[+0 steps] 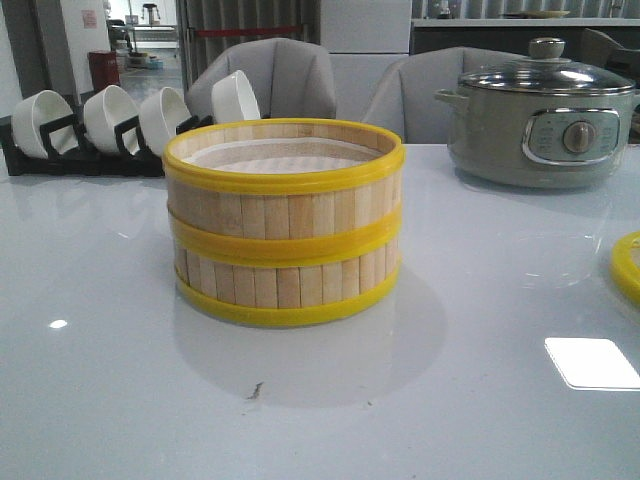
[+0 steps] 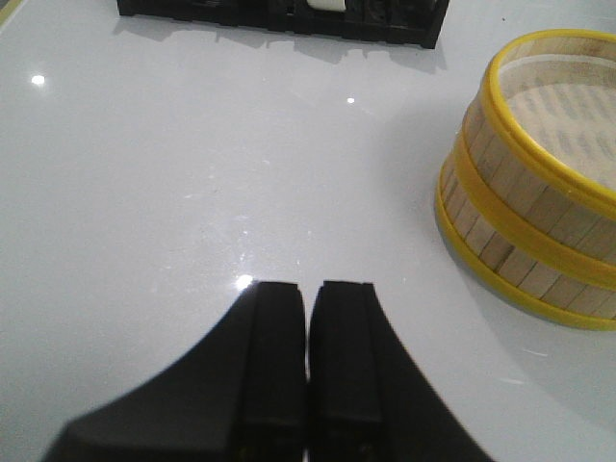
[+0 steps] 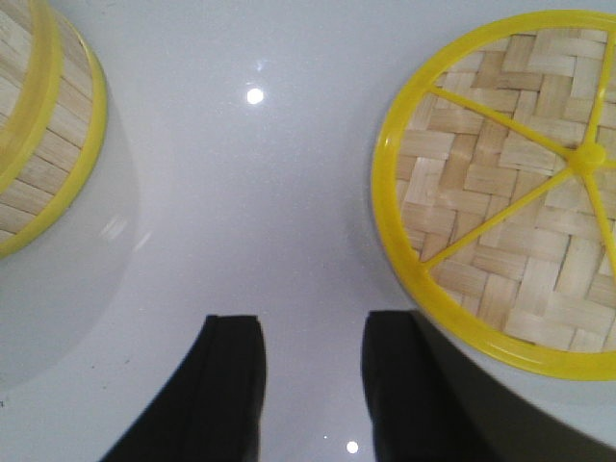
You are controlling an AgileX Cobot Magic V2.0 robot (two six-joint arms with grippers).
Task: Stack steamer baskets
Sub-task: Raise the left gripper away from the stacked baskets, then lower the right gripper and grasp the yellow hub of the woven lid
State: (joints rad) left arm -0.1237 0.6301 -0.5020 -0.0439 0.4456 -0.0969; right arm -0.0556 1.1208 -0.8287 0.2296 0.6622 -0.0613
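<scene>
Jaws: left gripper (image 2: 308, 366) closed, empty, above table (image 2: 192, 192); right gripper (image 3: 313, 385) parted, empty, beside woven lid (image 3: 510, 192). Steamer baskets (image 1: 284, 220) stacked.

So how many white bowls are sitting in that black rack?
4, in a row in the rack at the table's far left: first bowl, second, third, fourth nearest the baskets. The baskets could hide more behind them.

The left gripper (image 2: 308, 375) has its two black fingers pressed together, nothing between them. The right gripper (image 3: 313, 385) holds its fingers apart with a clear gap, gripping nothing. Neither arm shows in the front view.
</scene>
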